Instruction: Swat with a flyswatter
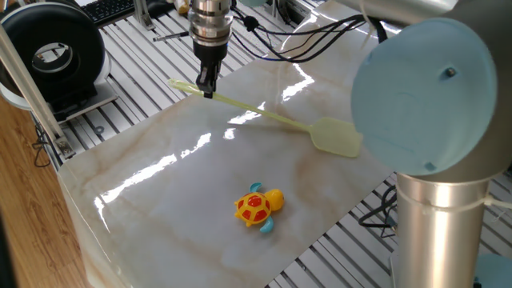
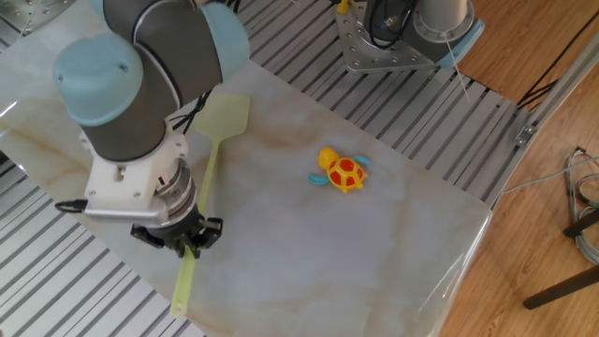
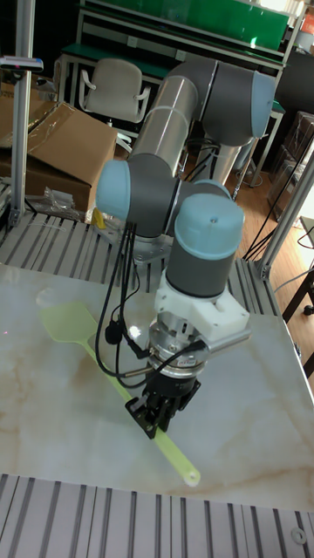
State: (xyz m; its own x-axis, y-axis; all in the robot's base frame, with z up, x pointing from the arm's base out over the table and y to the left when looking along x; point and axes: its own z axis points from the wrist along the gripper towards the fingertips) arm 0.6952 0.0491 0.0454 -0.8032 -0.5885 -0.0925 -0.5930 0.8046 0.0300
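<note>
The pale yellow-green flyswatter lies low over the marble tabletop; its mesh head is at the right. My gripper is shut on the thin handle near its free end. In the other fixed view the gripper holds the handle, with the head further back. The tall fixed view shows the gripper on the handle and the head at the left. The orange-and-yellow toy turtle sits apart from the swatter, toward the table's front.
A black round device stands on the slatted metal frame at the left. Cables trail across the back of the table. The arm's large blue-capped joint fills the right foreground. A metal bracket stands at the far edge in the other fixed view.
</note>
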